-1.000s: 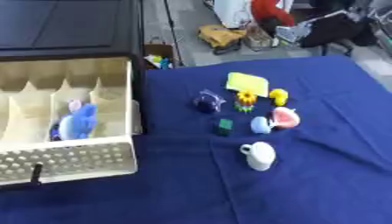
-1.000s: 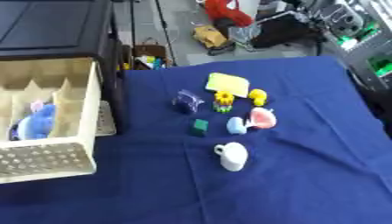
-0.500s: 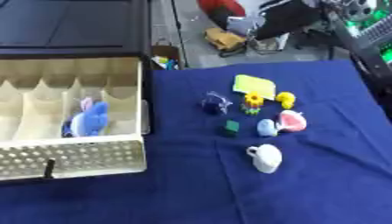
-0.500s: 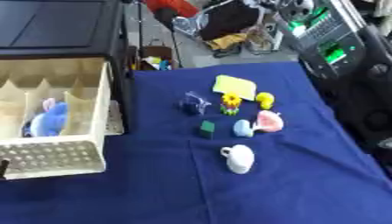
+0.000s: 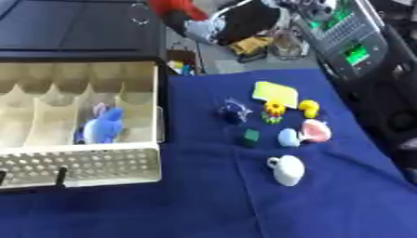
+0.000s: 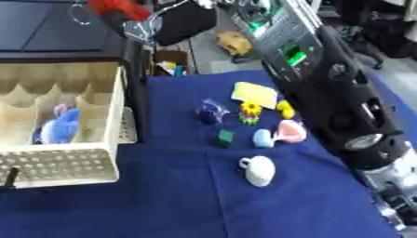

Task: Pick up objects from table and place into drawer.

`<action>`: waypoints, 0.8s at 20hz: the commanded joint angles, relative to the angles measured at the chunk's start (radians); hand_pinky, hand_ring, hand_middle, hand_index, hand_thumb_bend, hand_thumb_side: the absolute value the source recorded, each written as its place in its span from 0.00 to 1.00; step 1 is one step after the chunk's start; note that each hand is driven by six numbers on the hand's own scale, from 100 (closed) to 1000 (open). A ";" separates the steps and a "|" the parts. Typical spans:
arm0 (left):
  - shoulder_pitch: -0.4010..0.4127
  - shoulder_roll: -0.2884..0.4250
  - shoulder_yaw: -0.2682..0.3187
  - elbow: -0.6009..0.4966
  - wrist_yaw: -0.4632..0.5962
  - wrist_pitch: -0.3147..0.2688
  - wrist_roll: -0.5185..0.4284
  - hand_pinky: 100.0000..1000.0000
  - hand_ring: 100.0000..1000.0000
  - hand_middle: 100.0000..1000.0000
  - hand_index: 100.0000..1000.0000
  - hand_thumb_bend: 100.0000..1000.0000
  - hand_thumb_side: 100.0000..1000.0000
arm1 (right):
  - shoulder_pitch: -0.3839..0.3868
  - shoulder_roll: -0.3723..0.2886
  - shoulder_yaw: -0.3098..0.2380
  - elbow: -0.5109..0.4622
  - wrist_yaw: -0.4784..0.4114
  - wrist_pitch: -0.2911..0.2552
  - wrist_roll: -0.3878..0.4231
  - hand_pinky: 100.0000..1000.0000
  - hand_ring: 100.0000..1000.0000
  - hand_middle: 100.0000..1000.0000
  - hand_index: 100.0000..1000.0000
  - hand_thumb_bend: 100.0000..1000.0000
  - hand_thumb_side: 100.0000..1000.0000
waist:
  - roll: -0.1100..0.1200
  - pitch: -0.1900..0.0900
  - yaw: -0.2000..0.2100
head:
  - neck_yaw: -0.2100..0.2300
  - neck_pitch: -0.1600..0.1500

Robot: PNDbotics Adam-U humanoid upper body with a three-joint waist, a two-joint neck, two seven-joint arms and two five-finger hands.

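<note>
The drawer [image 5: 106, 165] stood open at the left on the blue cloth [image 5: 204, 200], a blue plush toy [image 5: 102, 128] lying in one of its compartments. Right of it, in a loose group, lay a yellow flat piece [image 5: 275, 91], a yellow duck [image 5: 309, 108], a dark blue item [image 5: 233, 113], a flower-like toy [image 5: 273, 110], a green block [image 5: 251, 136], a pale blue piece [image 5: 288, 137], a pink piece [image 5: 315, 131] and, nearest, a white cup [image 5: 287, 169]. The right arm [image 6: 346, 116] entered at the right edge; its hand's state could not be told. The left hand was not seen.

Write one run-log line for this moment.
drawer: open | blue plush toy: inside | white cup: on table | right arm: entering right | right hand: state unclear | left hand: unseen
</note>
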 commanded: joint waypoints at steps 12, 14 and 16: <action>-0.025 0.022 0.000 -0.013 0.013 0.007 -0.014 0.46 0.58 0.61 0.80 0.08 1.00 | -0.054 0.097 0.046 0.062 0.069 -0.034 0.061 0.78 0.84 0.63 0.72 0.37 0.58 | -0.006 -0.013 0.021 | -0.010 -0.018; -0.026 0.022 0.000 -0.013 0.013 0.008 -0.015 0.46 0.58 0.61 0.80 0.08 1.00 | -0.052 0.095 0.046 0.064 0.075 -0.045 0.070 0.78 0.86 0.69 0.78 0.41 0.61 | -0.006 -0.011 0.020 | -0.009 -0.018; -0.026 0.021 0.000 -0.013 0.012 0.009 -0.015 0.46 0.58 0.61 0.80 0.08 1.00 | -0.050 0.092 0.042 0.063 0.077 -0.051 0.073 0.79 0.87 0.72 0.81 0.42 0.62 | -0.006 -0.010 0.019 | -0.008 -0.019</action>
